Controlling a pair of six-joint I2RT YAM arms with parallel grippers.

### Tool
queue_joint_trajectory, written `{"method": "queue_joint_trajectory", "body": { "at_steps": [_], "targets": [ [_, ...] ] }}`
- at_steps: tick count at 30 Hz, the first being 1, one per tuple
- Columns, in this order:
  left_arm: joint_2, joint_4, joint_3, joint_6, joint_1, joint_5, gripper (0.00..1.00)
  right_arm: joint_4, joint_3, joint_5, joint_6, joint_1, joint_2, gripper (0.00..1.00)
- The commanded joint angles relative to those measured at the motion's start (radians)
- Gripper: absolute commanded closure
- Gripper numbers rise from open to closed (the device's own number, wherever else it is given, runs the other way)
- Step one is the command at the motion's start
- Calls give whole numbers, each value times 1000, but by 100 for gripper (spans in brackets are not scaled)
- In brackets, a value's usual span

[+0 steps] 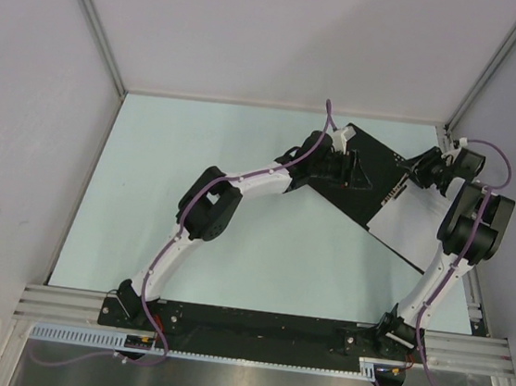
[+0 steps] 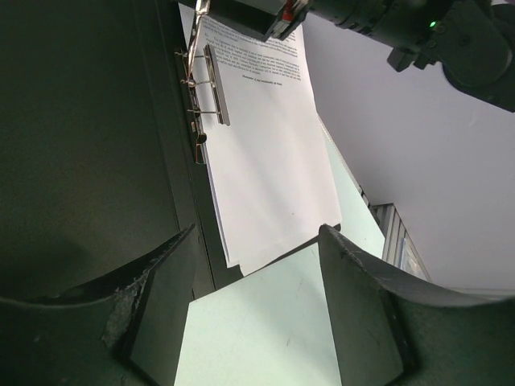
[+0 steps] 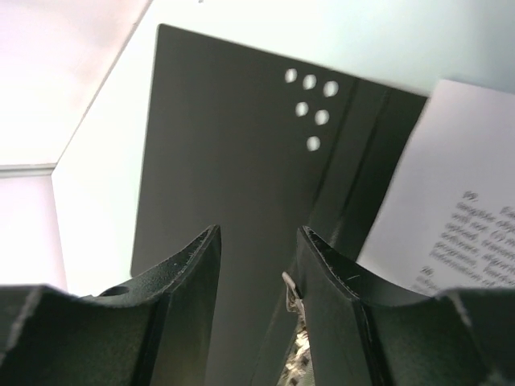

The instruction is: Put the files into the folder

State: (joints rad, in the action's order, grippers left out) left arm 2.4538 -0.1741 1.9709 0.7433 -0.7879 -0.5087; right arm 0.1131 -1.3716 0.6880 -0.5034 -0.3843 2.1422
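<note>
The folder (image 1: 376, 153) lies open at the table's far right, its black inside up, with white dots (image 3: 310, 100) near one corner. The files (image 1: 417, 232) rest as a white stack on its right leaf, and the top sheet (image 2: 265, 161) carries black text at the clip end. A metal clip (image 2: 208, 88) runs along the spine. My left gripper (image 1: 355, 173) hovers open over the left leaf's middle, and bare table shows between its fingertips (image 2: 257, 233). My right gripper (image 3: 260, 231) stands partly closed over the spine. The clip's raised lever (image 3: 288, 289) lies against the inner face of its right finger.
An aluminium rail (image 1: 475, 302) runs along the table's right edge, close to the folder's paper side. White walls (image 1: 285, 38) close the workspace at the back and on both sides. The pale green table (image 1: 198, 149) stretches left of the folder.
</note>
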Motion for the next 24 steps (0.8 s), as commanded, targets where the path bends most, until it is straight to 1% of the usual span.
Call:
{"method": "queue_joint_trajectory", "body": {
  "at_steps": [1, 7, 11, 15, 16, 18, 19, 20, 21, 22, 23, 24],
  "targets": [
    [-9, -31, 9, 14, -4, -14, 33, -20, 5, 21, 17, 15, -110, 53],
    [-3, -19, 13, 19, -1, -13, 33, -107, 51, 4, 55, 45, -183, 51],
    [17, 16, 42, 21, 3, -19, 33, -242, 91, -16, 92, 76, -237, 49],
    [34, 34, 57, 24, 6, -31, 33, -319, 132, -37, 124, 105, -315, 44],
    [39, 41, 69, 24, 7, -30, 33, -337, 140, -71, 120, 105, -352, 44],
    [59, 62, 86, 22, 7, -36, 33, -366, 146, -163, 100, 116, -387, 38],
    [65, 71, 106, 21, 7, -31, 33, -375, 144, -259, 86, 123, -418, 36],
    [66, 79, 108, 21, 7, -31, 33, -391, 144, -315, 69, 128, -430, 32],
    [70, 79, 108, 19, 6, -28, 33, -401, 144, -403, 48, 131, -439, 31],
    [71, 82, 106, 18, 7, -24, 33, -426, 144, -428, 25, 125, -447, 31],
    [70, 88, 106, 15, 6, -19, 33, -438, 144, -439, -42, 116, -441, 31],
    [73, 91, 105, 10, 7, -16, 32, -447, 144, -408, -62, 102, -433, 31]
  ]
}}
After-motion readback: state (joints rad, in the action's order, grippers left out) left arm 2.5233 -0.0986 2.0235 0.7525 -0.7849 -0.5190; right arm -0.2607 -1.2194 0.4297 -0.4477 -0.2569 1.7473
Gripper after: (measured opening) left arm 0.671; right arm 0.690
